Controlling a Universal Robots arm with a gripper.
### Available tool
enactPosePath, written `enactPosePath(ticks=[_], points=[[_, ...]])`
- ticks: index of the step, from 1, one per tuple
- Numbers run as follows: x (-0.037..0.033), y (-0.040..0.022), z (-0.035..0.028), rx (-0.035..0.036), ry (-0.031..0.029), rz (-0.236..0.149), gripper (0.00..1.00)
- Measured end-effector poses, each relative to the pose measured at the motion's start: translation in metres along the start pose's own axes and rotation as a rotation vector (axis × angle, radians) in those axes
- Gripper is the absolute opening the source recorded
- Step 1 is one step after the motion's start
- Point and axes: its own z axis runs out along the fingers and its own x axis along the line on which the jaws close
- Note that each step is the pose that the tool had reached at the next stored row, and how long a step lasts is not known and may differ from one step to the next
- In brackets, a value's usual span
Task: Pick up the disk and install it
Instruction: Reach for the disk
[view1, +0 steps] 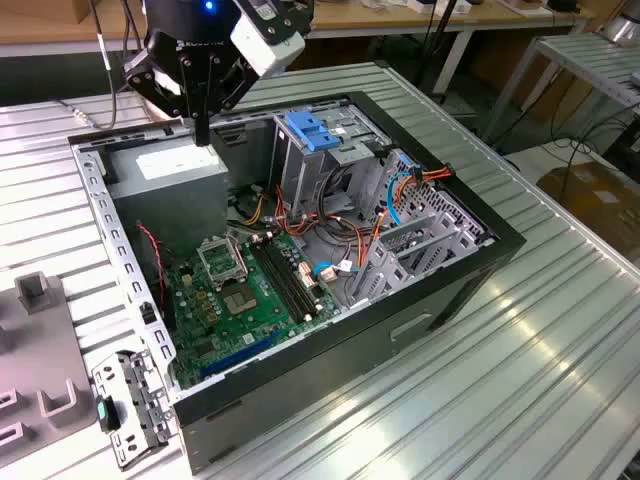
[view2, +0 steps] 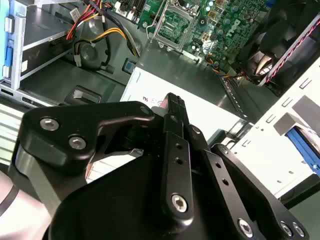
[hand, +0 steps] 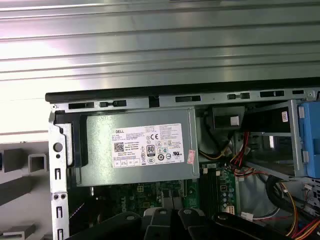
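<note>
Ribbed aluminium tabletop (view1: 520, 380), wooden workbench (view1: 400, 20) at far side, slatted table (view1: 600, 60) at the exterior view's right, brown floor (view1: 598, 192)

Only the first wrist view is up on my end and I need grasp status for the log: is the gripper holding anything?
Observer: No. In the second wrist view the gripper has its fingers together with nothing between them.
Operator: Where is it over the case?
Observer: In the exterior view it hangs over the power-supply box, in the corner of the case toward the exterior view's left.
Operator: And the blue latch piece?
Observer: The blue latch piece sits on top of the grey drive cage, to the exterior view's right of the gripper.
</note>
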Motion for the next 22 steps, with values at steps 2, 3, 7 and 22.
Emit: enactPosePath(ticks=[2, 3, 7, 22], points=[[0.0000, 0.0000, 0.0000, 0.0000, 0.0000, 0.000, 0.11], [0.0000, 0.0000, 0.0000, 0.0000, 0.0000, 0.000, 0.11], [0.0009, -0.0001, 0.0000, 0.0000, 0.0000, 0.000, 0.11], [0.0079, -0.0006, -0.0002, 0.0000, 0.0000, 0.000, 0.11]])
